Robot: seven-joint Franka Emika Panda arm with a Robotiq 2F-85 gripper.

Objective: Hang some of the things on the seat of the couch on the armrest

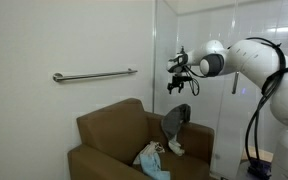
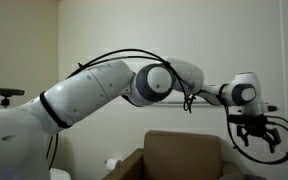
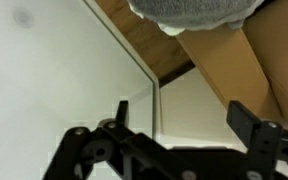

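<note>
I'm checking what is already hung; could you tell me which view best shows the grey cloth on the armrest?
An exterior view: the grey cloth shows whole, draped over the armrest. The wrist view cuts it off at the top. In an exterior view on the gripper, only its top edge shows.

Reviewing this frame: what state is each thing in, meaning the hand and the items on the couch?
hand: open, empty, raised above the couch.
gray cloth: draped over the armrest.
blue cloth: crumpled on the seat, not hung.
white item: lying on the seat by the gray cloth; kind unclear.
</note>
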